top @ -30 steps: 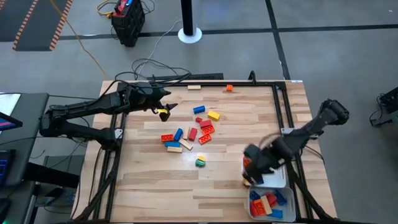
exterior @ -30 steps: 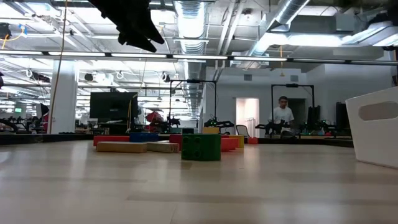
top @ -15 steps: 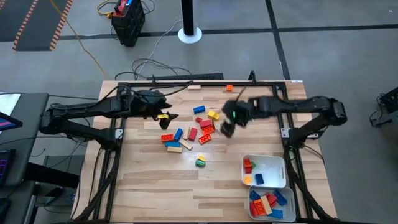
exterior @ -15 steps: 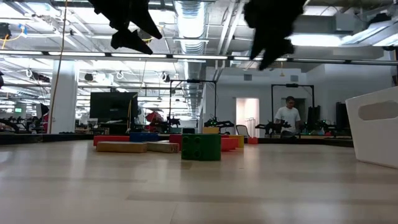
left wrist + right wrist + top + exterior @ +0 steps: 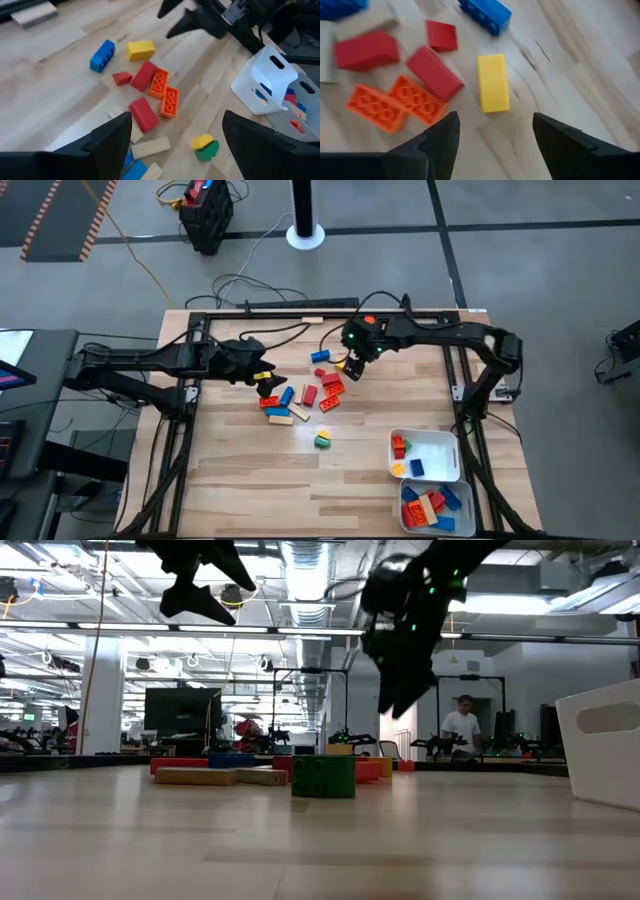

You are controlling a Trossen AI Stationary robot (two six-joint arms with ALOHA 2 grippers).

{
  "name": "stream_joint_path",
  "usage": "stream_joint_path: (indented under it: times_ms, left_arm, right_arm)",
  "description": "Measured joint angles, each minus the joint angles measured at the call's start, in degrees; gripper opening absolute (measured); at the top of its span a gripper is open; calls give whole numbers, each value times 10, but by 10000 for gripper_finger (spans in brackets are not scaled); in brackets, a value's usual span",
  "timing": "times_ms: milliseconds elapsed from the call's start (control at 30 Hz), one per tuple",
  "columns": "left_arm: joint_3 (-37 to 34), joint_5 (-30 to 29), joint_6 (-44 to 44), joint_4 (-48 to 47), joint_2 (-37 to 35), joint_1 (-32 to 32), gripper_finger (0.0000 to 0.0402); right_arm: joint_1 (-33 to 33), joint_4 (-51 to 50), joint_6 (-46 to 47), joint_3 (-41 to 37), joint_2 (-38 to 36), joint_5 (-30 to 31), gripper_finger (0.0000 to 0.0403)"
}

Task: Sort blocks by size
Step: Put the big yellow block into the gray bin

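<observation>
Two wrist views give you what the high view blurs: the right gripper [image 5: 352, 367], fingers spread and empty, hangs over the flat yellow plastic brick [image 5: 493, 82] beside the red and orange studded blocks [image 5: 300, 392] mid-worktop, while the left gripper [image 5: 268, 386], also spread and empty, hovers above that pile's left end. Half a second ago the right gripper was farther right; the white plastic trays [image 5: 446, 450] at the near right corner hold sorted blocks.

No readable text, label, brand, number or sign appears anywhere on the table, the trays, the arms or the room behind.
</observation>
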Motion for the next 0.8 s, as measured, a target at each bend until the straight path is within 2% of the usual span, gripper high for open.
stream_joint_path:
  times_ms: [233,333,533,800]
  left_arm:
    - [0,-24,-38,-7,0,-15,300]
    - [0,-27,-51,-7,0,-20,300]
    - [0,-29,-60,-12,0,-33,300]
    - [0,-41,-61,-16,0,-41,300]
  right_arm:
    - [7,41,-57,0,57,0,275]
    - [11,82,-58,0,75,6,275]
    - [14,131,-46,0,83,58,275]
    - [9,158,-59,0,110,60,275]
